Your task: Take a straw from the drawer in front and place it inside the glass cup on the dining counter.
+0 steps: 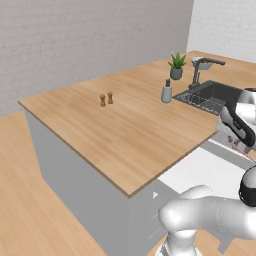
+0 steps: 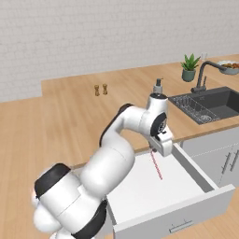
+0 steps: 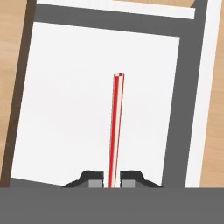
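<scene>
The light-wood tabletop [image 1: 120, 125] spreads wide and mostly bare; its near edge runs diagonally across the left base view, above a grey base, with wood floor beyond the corner. Toward the far side stand two small brown shakers [image 1: 106, 99], a soap bottle [image 1: 166, 92] near the sink [image 2: 210, 103], a dark faucet [image 2: 205, 74] and a potted plant [image 2: 189, 66]. A bowl [image 2: 229, 66] sits at the far right edge of the right base view.

Below the tabletop's front edge the drawer [image 2: 205, 198] is pulled well out. Its white floor is open and flat, bounded by grey side walls and the flat front with its slim bar handle. The arm reaches down over the drawer's back part, leaving the front and right of the interior free.

The gripper [image 3: 114, 180] hangs above the drawer floor, and its fingers [image 3: 94, 179] are closed on the straw [image 3: 116, 127] with one pad on each side of its near end. The straw is thin, straight and red with a pale stripe along its length, its round open end showing at the far tip. In the right base view it slants down from the hand over the middle of the white interior; whether its lower tip touches the floor cannot be told. It lies apart from both side walls.
</scene>
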Robot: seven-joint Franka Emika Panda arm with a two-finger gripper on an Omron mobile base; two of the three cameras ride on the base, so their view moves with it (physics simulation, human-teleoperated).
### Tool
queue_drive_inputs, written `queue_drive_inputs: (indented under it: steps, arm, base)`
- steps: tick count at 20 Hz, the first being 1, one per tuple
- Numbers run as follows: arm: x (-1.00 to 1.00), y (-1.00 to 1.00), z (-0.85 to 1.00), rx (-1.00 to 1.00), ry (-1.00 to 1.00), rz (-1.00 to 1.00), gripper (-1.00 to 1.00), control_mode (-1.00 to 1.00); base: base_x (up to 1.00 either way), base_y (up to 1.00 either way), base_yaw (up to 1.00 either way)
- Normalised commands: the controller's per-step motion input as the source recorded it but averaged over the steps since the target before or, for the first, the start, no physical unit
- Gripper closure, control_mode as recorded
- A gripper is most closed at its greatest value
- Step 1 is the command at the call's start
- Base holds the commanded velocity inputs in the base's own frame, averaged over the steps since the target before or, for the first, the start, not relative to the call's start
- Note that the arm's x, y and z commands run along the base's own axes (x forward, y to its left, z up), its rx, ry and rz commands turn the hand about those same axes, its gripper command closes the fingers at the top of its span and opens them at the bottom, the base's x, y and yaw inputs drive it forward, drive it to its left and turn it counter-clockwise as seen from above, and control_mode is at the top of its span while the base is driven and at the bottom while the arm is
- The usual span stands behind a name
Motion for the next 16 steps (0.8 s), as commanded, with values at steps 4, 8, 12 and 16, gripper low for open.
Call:
queue_drive_inputs:
  steps: [4, 8, 12, 16]
  arm:
    - [-0.11, 0.26, 0.25, -0.02, -0.01, 0.00, 1.00, -1.00]
    - [-0.37, 0.37, 0.00, -0.09, -0.21, 0.02, 1.00, -1.00]
    - [-0.42, 0.28, 0.26, -0.08, -0.27, 0.00, 1.00, -1.00]
    - [-0.30, 0.22, 0.21, -0.03, -0.13, 0.00, 1.00, -1.00]
  base:
    - [0.00, 0.00, 0.00]
    - [0.00, 0.00, 0.00]
    - [0.00, 0.00, 0.00]
    - [0.00, 0.00, 0.00]
